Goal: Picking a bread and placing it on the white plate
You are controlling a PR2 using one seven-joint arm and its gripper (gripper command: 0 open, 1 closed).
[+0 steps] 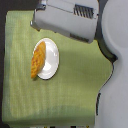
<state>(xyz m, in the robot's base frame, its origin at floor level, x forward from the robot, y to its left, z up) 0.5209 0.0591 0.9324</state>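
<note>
Claw state is something I cannot tell from my feed: only the bulky grey arm housing (65,21) shows, reaching in from the top of the exterior view, and no fingertips are visible. On my screen the elongated golden-orange bread loaf with the bumpy crust (37,60) lies on the round white plate (50,61), along the plate's side toward the exterior view's left, its lower tip poking just over the rim. Arm and loaf are apart. Plate and bread rest on a green woven cloth (65,90) that covers most of the surface, with a pale grey area (117,95) along the exterior view's right.
</note>
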